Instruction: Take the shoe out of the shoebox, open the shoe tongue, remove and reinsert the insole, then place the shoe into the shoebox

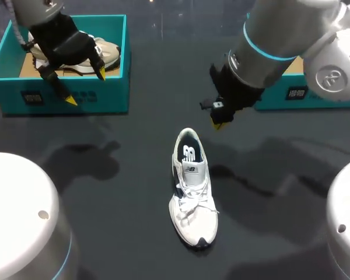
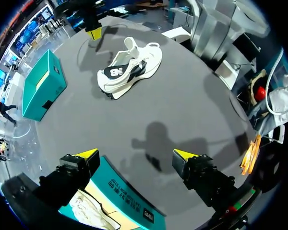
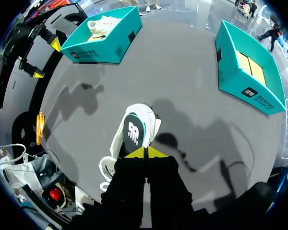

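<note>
The white shoe (image 1: 192,189) lay near the middle of the desk (image 1: 122,233), toe toward the near edge. The right claw (image 1: 217,123) hung just beyond its heel, tips pressed together. The left claw (image 1: 85,87) hung with fingers wide apart over the teal shoebox (image 1: 114,96) at the far left corner, which held what looked like a pale shoe (image 1: 109,53).
</note>
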